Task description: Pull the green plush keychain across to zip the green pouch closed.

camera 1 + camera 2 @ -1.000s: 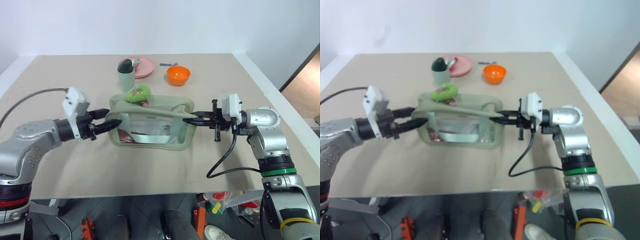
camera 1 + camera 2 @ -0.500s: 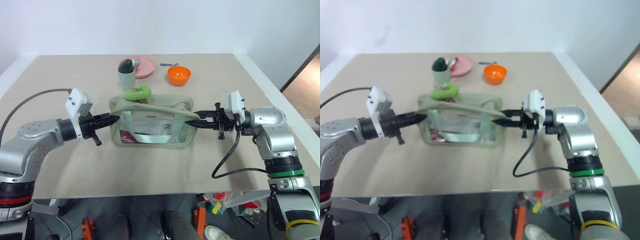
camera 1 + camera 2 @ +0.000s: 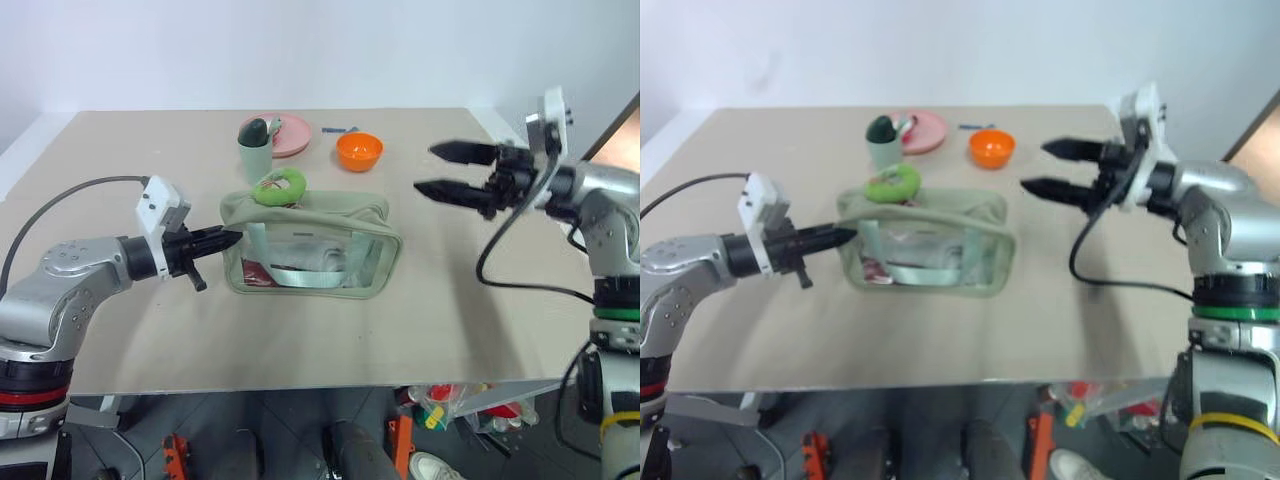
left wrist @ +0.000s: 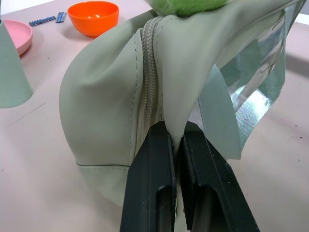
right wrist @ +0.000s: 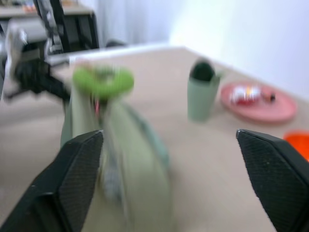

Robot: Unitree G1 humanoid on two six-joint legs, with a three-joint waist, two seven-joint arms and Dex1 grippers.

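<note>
At centre frame the soft sage pouch [image 3: 310, 245], boxy fabric with clear plastic panels and a strap, sits on the tan table [image 3: 300, 340], its fuzzy lime keychain [image 3: 277, 187] perched on the top edge toward the upper left. The left gripper [image 3: 228, 239] is clamped on the pouch's end fabric, while the right gripper [image 3: 437, 170], fingers wide apart, hangs well clear at upper right. The thin pinched fabric could slip under the zipper's pull, dragging the limp pouch sideways, and the small plush ring could squash out of a loose grasp.
</note>
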